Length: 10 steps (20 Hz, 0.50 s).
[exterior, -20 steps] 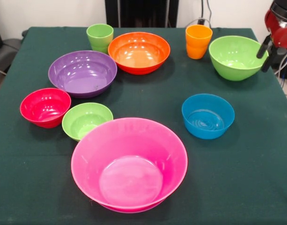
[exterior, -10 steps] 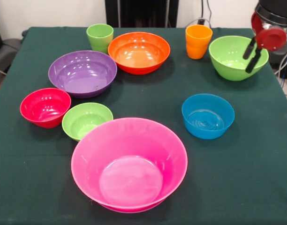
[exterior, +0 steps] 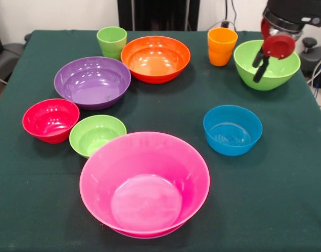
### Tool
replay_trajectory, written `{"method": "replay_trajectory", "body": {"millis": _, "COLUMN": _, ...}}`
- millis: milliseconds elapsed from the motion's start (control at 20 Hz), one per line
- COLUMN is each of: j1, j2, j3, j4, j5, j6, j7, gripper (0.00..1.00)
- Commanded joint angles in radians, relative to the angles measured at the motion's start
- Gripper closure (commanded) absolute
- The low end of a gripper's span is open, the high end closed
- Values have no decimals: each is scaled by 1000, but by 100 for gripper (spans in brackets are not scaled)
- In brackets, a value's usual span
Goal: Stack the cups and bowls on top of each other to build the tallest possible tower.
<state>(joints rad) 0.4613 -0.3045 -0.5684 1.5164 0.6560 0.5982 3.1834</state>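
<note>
Gripper [exterior: 259, 65] has come in from the 3 o'clock edge over the last second and now hangs over the large lime green bowl [exterior: 270, 71] at roughly 2 o'clock on the surface [exterior: 286, 178]. I read its two dark fingers as parted, with nothing between them; they sit in front of the bowl's inner wall, and I cannot tell whether they touch it. None of the bowls or cups has shifted in that time.

Layout now: huge pink bowl [exterior: 145, 184] at 6 o'clock, nearest the camera, with only a pale disc showing at its bottom, so I cannot confirm anything nested inside. Small lime green bowl [exterior: 96, 134] touches or nearly touches its rim at 10 o'clock; red bowl [exterior: 50, 119] just beside that one. Purple bowl [exterior: 92, 82] at 10 o'clock, large orange bowl [exterior: 156, 58] at 12, close to it. Light green cup [exterior: 111, 42] just behind the orange bowl's left side; orange cup [exterior: 222, 45] stands near the large lime green bowl. Blue bowl [exterior: 232, 129] sits alone at 3 o'clock.

My judgement: no tower exists yet, everything stands single. The approach suggests the large lime green bowl is the first pick, probably a rim grasp
</note>
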Motion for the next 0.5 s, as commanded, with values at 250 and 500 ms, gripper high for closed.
{"method": "replay_trajectory", "body": {"millis": 250, "j1": -28, "j2": 57, "j3": 217, "j4": 17, "j5": -88, "j6": -64, "j7": -33, "gripper": 0}}
{"method": "replay_trajectory", "body": {"millis": 500, "j1": -14, "j2": 55, "j3": 225, "j4": 24, "j5": -83, "j6": -71, "j7": -9, "gripper": 0}}
